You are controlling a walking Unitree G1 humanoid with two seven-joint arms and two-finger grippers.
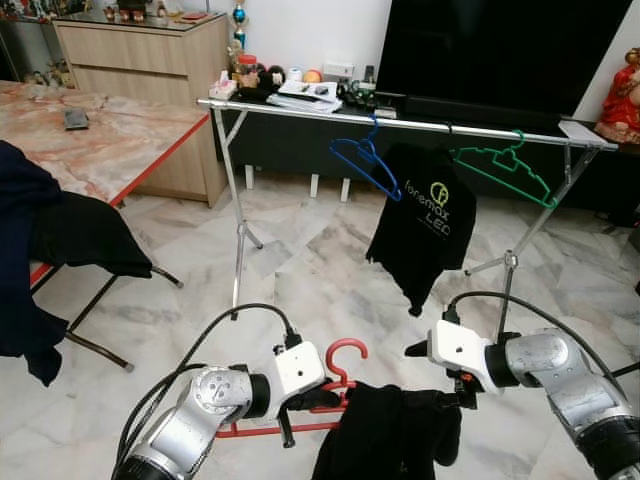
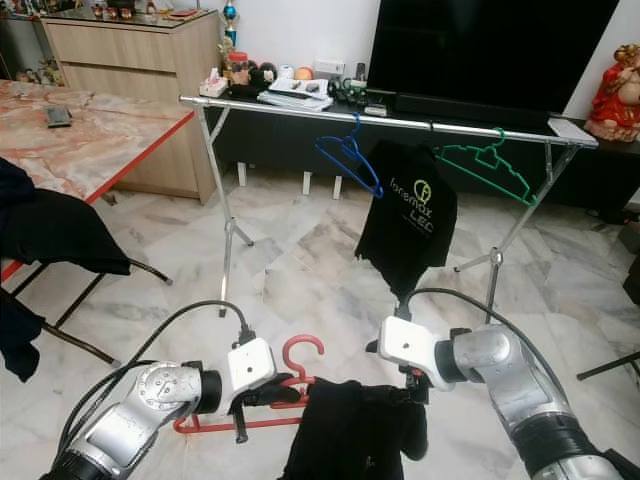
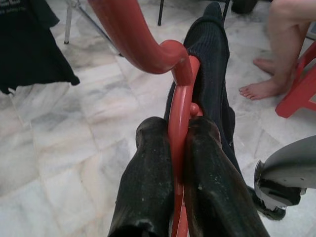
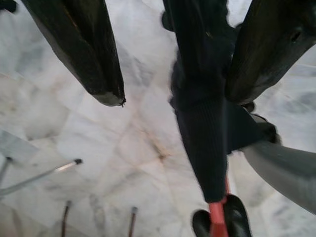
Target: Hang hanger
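Holding the red hanger [image 1: 340,385] low before the rail [image 1: 400,122], the left pincer [image 3: 180,148] pinches its neck; the right pincer [image 4: 173,59] stands spread around the dark garment [image 1: 385,435]. Lift both ends level, then lead the hook over the rail, beside the blue hanger [image 1: 362,160].

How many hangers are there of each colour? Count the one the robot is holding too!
Red hanger, held in the left gripper, a dark garment draped on it: 1
Blue hanger, on the rail: 1
Green hanger, on the rail: 1
Dark hanger, on the rail, with the black shirt: 1
Total: 4
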